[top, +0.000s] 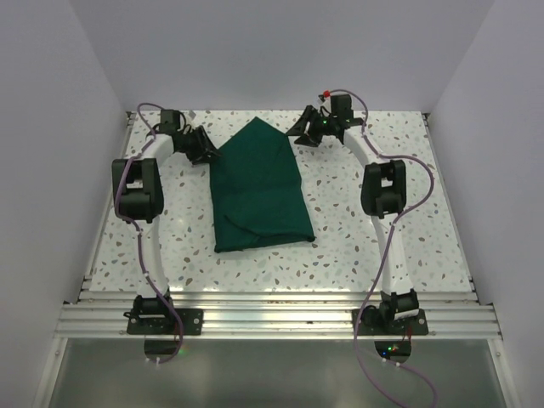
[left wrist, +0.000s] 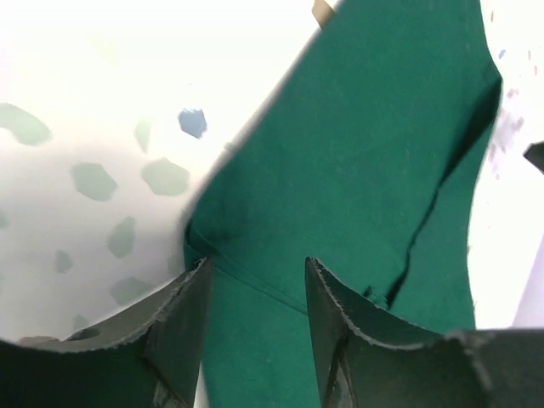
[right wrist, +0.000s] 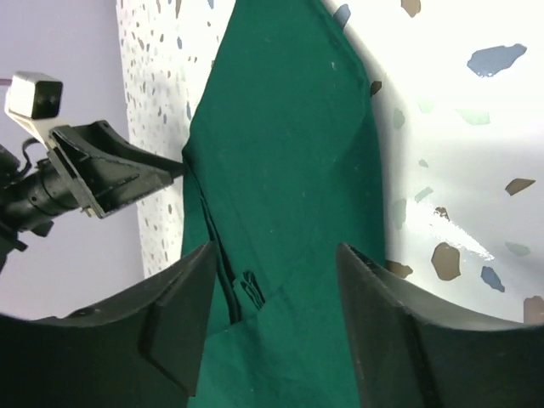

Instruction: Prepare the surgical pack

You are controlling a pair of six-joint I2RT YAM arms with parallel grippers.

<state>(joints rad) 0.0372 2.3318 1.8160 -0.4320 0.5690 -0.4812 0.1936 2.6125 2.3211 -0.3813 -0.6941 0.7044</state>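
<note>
Top external: our left hand [top: 202,151] and right hand [top: 306,132] flank the far tip of the surgical pack [top: 259,191].
We see both with fingers parted, clamping nothing, green cloth showing between them; the pack lies folded in the middle of the speckled surface [top: 425,246].

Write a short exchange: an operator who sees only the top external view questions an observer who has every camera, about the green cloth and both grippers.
Operator: The left gripper sits at the far-left edge of the surgical pack. Is it holding cloth?
Observer: No. The left wrist view shows its jaws apart, with the cloth lying behind the gap and nothing pinched.
Operator: And the right gripper?
Observer: It is open too. The cloth shows between its fingers on the right wrist view.
Operator: Is the cloth flat there?
Observer: No. That view shows small bunched folds beside one finger.
</note>
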